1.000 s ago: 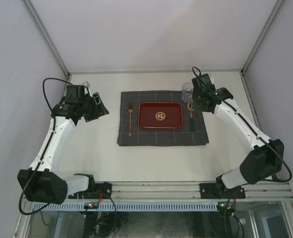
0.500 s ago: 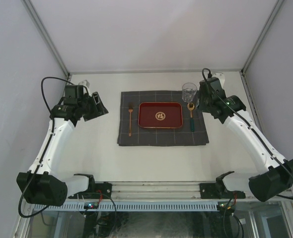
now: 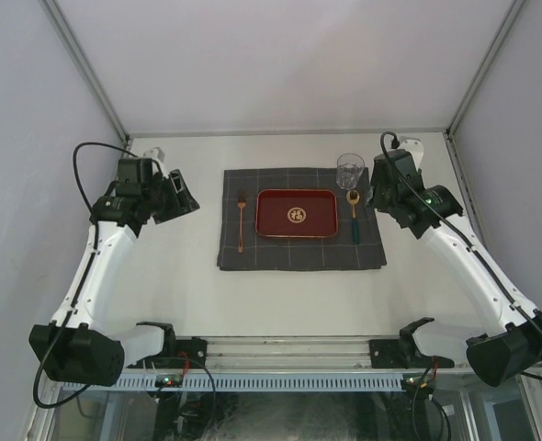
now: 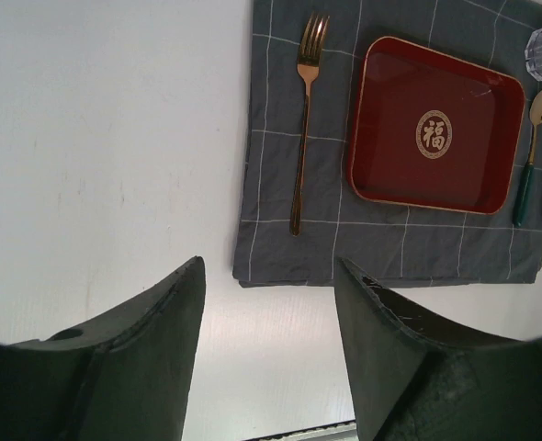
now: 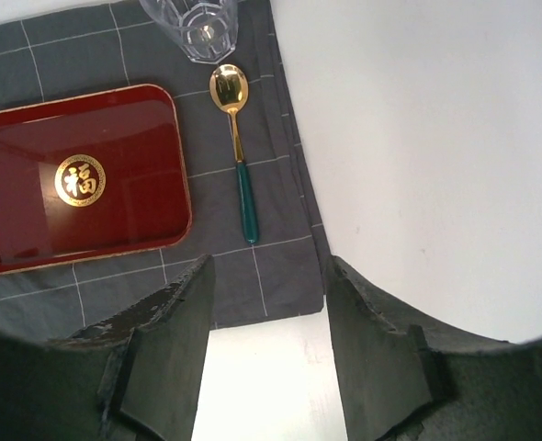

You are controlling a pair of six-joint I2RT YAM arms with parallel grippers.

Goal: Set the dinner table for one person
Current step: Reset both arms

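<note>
- the large off-white flat table [image 3: 289, 294] fills the floor of the work cell, smooth and matte, with a ribbed aluminium rail [image 3: 289, 347] along its near edge, between the two arm bases.
- a dark grey woven cloth [image 3: 299, 253] with a thin pale check lies flat in the middle of the table, its near edge slightly rumpled.
- a red lacquered rectangular tray [image 3: 296, 213] with rounded corners, a gold rim and a gold round emblem sits in the centre of the cloth; its glossy surface is bare.
- a slim copper-coloured metal fork [image 3: 241, 223] lies on the cloth just left of the tray, tines to the far side.
- a spoon with a gold bowl and a dark green handle [image 3: 353, 213] lies on the cloth just right of the tray.
- a clear faceted drinking glass [image 3: 349, 170] stands upright at the cloth's far right corner, just beyond the spoon's bowl.
- the left arm's black fingers [image 4: 175, 312] are spread wide and hold nothing, above bare table to the left of the cloth.
- the right arm's black fingers [image 5: 175, 312] are parted and hold nothing, above the cloth's right edge, beside the glass.
</note>
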